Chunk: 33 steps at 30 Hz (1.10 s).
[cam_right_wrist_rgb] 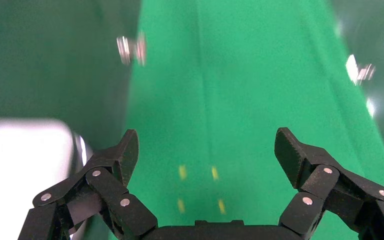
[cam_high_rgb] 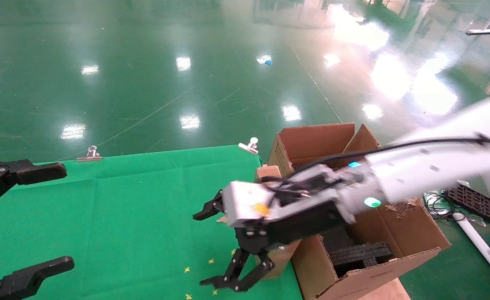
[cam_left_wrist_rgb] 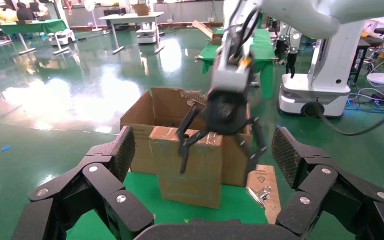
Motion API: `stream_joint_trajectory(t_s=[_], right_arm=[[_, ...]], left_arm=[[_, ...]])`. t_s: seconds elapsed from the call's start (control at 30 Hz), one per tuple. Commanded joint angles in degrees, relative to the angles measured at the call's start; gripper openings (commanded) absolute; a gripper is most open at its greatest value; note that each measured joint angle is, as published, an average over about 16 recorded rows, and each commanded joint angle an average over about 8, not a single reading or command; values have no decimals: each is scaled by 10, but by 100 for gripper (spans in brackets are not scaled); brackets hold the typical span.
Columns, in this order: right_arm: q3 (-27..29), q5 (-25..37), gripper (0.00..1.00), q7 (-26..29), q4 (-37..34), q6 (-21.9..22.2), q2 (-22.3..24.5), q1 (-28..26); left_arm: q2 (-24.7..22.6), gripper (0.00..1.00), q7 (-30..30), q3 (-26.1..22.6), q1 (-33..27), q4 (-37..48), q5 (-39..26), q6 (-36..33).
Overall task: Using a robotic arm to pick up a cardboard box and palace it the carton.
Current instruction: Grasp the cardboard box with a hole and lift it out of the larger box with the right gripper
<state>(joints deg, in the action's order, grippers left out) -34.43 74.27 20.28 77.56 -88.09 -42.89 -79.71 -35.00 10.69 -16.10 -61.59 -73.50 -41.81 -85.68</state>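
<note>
The small reddish-brown cardboard box stands upright at the right edge of the green table, against the carton; the arm hides most of it. In the left wrist view the box stands in front of the carton. The white robotic arm reaches in from the right. Its right gripper is open and empty, just past the box on the table side, also seen from the left wrist. The right wrist view shows open fingers over bare cloth. My left gripper is open, parked at the left.
Black foam inserts lie in the carton. Binder clips hold the green cloth at its far edge. Small yellow marks dot the cloth. A black tray and cables lie on the floor at the right.
</note>
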Motion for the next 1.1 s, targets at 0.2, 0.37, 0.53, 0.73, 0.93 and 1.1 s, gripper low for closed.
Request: stream_joint_trajectory(t_s=[0.2,0.37,0.53,0.73,0.93,1.1], right_arm=[[-123,123,100,74,1,-25,-46,-132],[-217,147,100,122,0,-29,-49,-237],[-313,162,100,155,0,-27,-49,-321],[-399,168,100,183,0,-19,-51,-367],[-445,164,100,195,1,-10,-55,-384],[-461,162,100,228,-1,-3,-55,-400]], left_arm=[[0,100,0,0,0,0,0,0],[0,100,0,-1,0,0,0,0],[0,100,0,-1,0,0,0,0],[0,100,-1,-1,0,0,1,0],[1,100,-1,-1,0,0,1,1],[1,100,-1,-1,0,0,1,1]])
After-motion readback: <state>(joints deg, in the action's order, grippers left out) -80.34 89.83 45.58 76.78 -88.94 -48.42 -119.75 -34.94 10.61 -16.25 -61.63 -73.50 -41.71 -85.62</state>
